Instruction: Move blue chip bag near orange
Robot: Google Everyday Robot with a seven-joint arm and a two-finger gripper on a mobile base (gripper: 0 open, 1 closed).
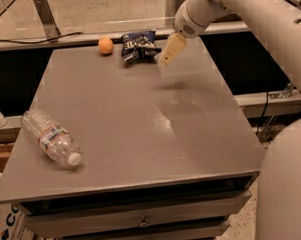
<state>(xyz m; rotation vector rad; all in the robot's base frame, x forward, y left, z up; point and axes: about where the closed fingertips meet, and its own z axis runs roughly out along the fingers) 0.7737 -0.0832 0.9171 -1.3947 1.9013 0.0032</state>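
The blue chip bag (138,45) is seen lying at the far edge of the table (141,132), near the orange (105,45) but not touching it; the placement is judged essentially done. The gripper (170,50) is held just right of the bag, with nothing carried; its opening cannot be told. The bag's white lettering cannot be read

My gripper (168,52) hangs just right of the blue chip bag (138,45), its lettering too small to read (my arm (251,10) runs off the top edge).
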